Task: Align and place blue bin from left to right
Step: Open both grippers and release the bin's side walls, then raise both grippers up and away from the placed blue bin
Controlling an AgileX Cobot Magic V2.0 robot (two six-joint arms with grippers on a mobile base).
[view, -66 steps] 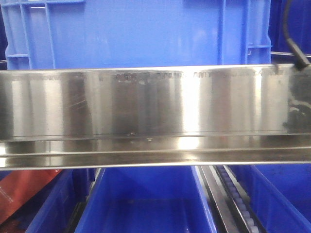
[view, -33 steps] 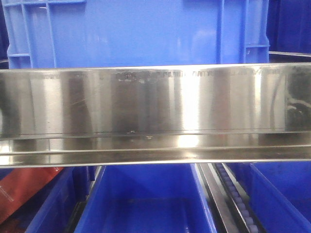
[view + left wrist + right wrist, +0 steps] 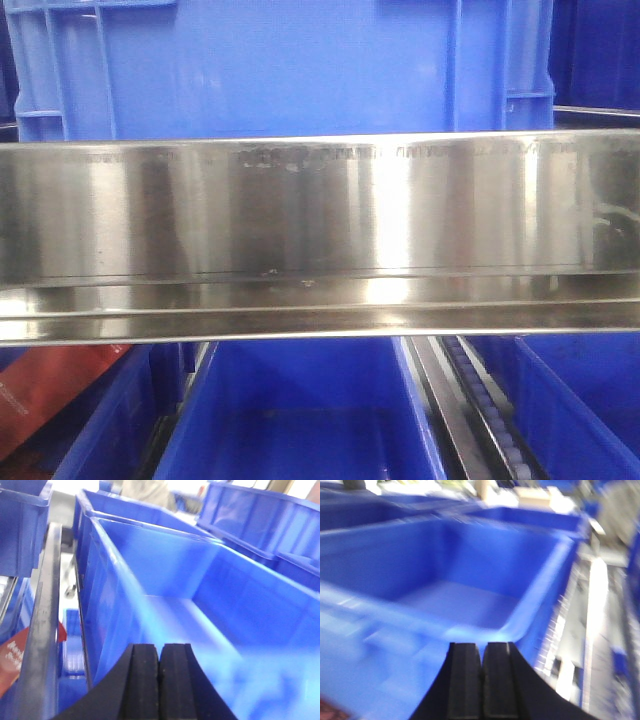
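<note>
Left gripper (image 3: 159, 665): black pads pressed together, nothing between, poised at near rim of large bright mid-blue plastic crate (image 3: 165, 575).
Right gripper (image 3: 482, 672): pads closed flat, empty, above same crate's near rim; view blurred.
Front view: polished steel shelf rail (image 3: 320, 235) nearest, darker royal-blue bins (image 3: 300, 420) on level below, crate standing on shelf just behind rail.

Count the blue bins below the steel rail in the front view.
3: left bin at the lower left, middle bin at the centre, right bin at the lower right. All are cropped, and more may be hidden behind the steel rail.
</note>
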